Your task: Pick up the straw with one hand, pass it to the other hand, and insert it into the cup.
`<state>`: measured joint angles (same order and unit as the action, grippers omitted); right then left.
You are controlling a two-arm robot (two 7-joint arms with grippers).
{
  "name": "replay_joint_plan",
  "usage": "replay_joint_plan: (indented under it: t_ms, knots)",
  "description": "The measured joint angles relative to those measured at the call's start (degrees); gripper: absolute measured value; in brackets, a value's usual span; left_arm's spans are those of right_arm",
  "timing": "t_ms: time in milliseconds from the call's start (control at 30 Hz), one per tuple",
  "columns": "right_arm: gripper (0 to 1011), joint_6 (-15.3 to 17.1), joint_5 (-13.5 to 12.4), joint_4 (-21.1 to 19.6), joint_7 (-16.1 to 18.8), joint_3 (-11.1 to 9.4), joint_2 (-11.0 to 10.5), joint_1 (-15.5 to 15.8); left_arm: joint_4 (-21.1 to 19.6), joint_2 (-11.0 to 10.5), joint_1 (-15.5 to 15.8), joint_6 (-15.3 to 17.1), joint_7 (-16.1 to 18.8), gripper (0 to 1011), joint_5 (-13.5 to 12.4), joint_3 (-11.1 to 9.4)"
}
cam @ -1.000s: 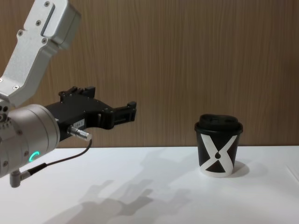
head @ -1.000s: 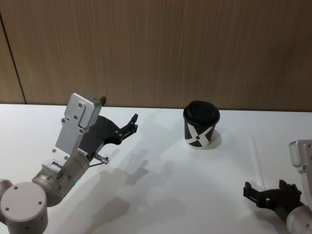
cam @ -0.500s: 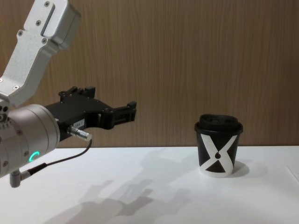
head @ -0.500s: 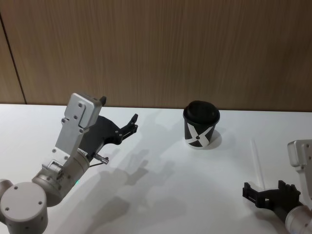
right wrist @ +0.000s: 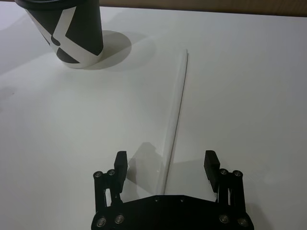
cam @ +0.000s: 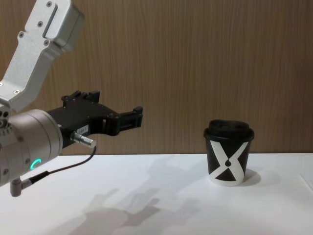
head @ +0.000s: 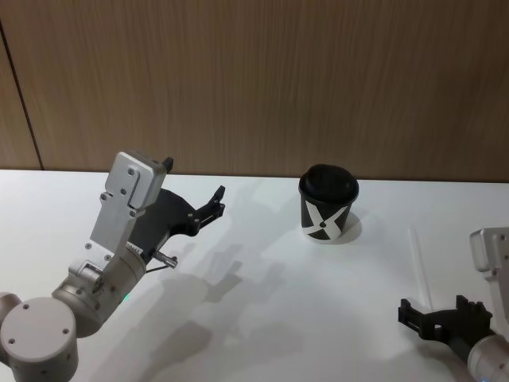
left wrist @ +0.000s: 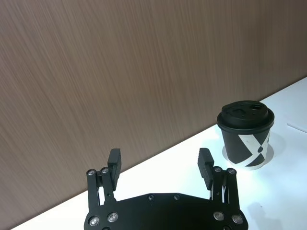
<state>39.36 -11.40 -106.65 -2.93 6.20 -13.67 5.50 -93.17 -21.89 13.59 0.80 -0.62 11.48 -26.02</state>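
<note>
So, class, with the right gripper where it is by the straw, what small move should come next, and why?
Probably lower the right gripper straight down and close it on the straw. Its fingers are open, and the straw lies flat on the table, running between them, not yet gripped. The left gripper hangs open in the air on the left.

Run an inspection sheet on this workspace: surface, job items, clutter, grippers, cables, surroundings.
Surface: white table, bare apart from the job's things.
Straw: lying flat on the table to the cup's right, not yet picked up.
Cup: upright, lid on, near the wall.
Clutter: nothing seen.
Left gripper: open, empty, raised over the table's left side, pointing toward the cup.
Right gripper: open, low, fingers straddling the straw's near end.
Cables: thin black cable looping off the left wrist, above the table.
Surroundings: wood-panel wall behind.
</note>
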Motion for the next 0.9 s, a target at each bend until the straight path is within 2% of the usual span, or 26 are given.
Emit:
replay_joint_plan:
  t_ms: [800, 900]
  knots:
    - [1002, 0.5, 0.9, 1.1, 1.6, -0.6, -0.5, -0.2, 0.0, 0.0, 0.0, 0.0, 0.0, 1003, 0.0, 0.0]
    - [947, 0.5, 0.9, 1.1, 1.7, -0.7, -0.5, -0.2, 0.0, 0.0, 0.0, 0.0, 0.0, 1003, 0.0, 0.0]
